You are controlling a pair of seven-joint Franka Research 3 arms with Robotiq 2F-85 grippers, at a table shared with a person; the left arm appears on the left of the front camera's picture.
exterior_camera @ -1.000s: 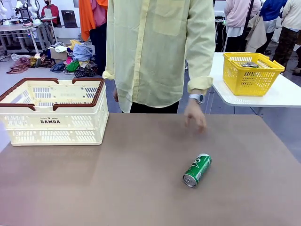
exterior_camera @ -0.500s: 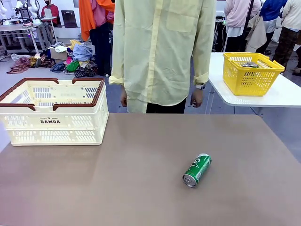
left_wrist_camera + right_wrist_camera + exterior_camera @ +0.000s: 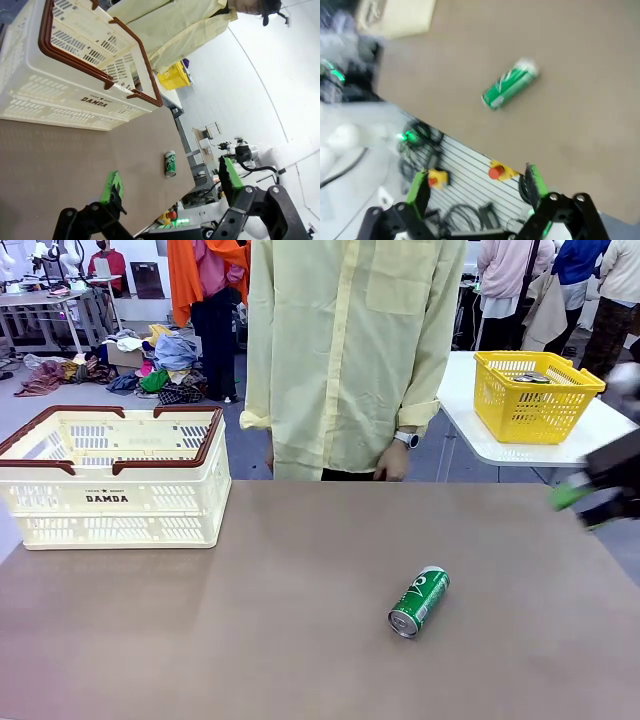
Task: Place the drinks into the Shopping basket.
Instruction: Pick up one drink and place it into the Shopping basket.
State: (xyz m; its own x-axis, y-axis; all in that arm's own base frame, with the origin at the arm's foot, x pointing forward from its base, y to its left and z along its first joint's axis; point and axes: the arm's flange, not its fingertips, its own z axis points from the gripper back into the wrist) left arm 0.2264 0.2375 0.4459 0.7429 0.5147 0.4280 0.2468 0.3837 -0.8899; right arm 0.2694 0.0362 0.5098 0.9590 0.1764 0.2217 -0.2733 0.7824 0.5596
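One drink, a green can (image 3: 418,601) with a silver top, lies on its side on the brown table, right of the middle. It also lies far off in the left wrist view as the can (image 3: 170,164), and blurred in the right wrist view as the can (image 3: 510,84). The cream Shopping basket (image 3: 110,475) with dark red rim handles stands at the table's far left. My right gripper (image 3: 585,502) hangs blurred at the right edge, above the table and well away from the can. Its jaws (image 3: 477,181) stand open with nothing between them. My left gripper (image 3: 171,181) is open too, near the basket (image 3: 75,87).
A person in a pale yellow shirt (image 3: 350,350) stands at the far edge, one hand (image 3: 390,460) hanging just behind the table. A yellow mesh basket (image 3: 535,395) sits on a white side table (image 3: 600,445) at back right. Bare tabletop lies between basket and can.
The person's hand has drawn back from the table to their side. My right gripper has come into the front view at the right edge. The green can has not moved.
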